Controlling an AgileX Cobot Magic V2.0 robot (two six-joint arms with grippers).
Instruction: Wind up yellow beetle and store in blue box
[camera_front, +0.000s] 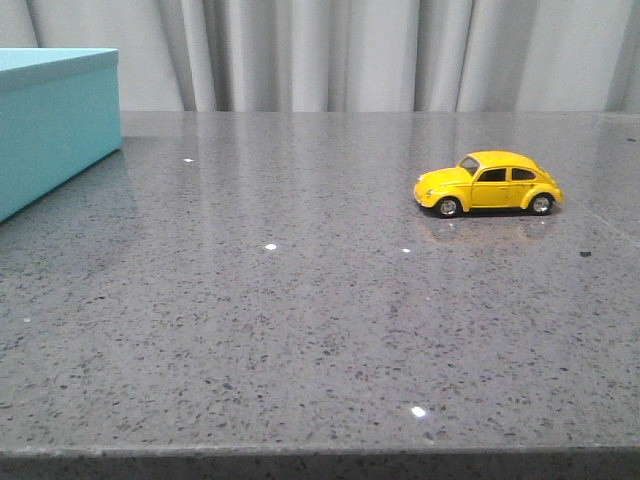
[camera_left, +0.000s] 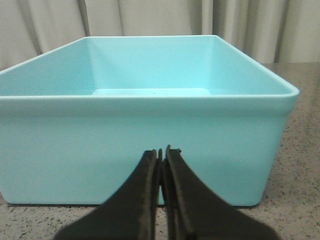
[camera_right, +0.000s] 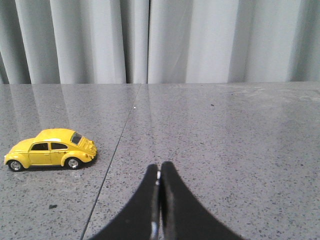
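The yellow beetle (camera_front: 488, 183) stands on its wheels on the grey speckled table, right of the middle, nose to the left. It also shows in the right wrist view (camera_right: 50, 149), off to one side of my right gripper (camera_right: 159, 167), which is shut and empty, well apart from the car. The blue box (camera_front: 50, 120) sits at the far left edge of the front view. In the left wrist view the blue box (camera_left: 145, 130) is open-topped and empty, right before my left gripper (camera_left: 162, 150), which is shut and empty. Neither gripper shows in the front view.
The table's front edge (camera_front: 320, 455) runs along the bottom of the front view. Grey curtains (camera_front: 380, 50) hang behind the table. A seam line (camera_right: 112, 160) crosses the tabletop between the car and my right gripper.
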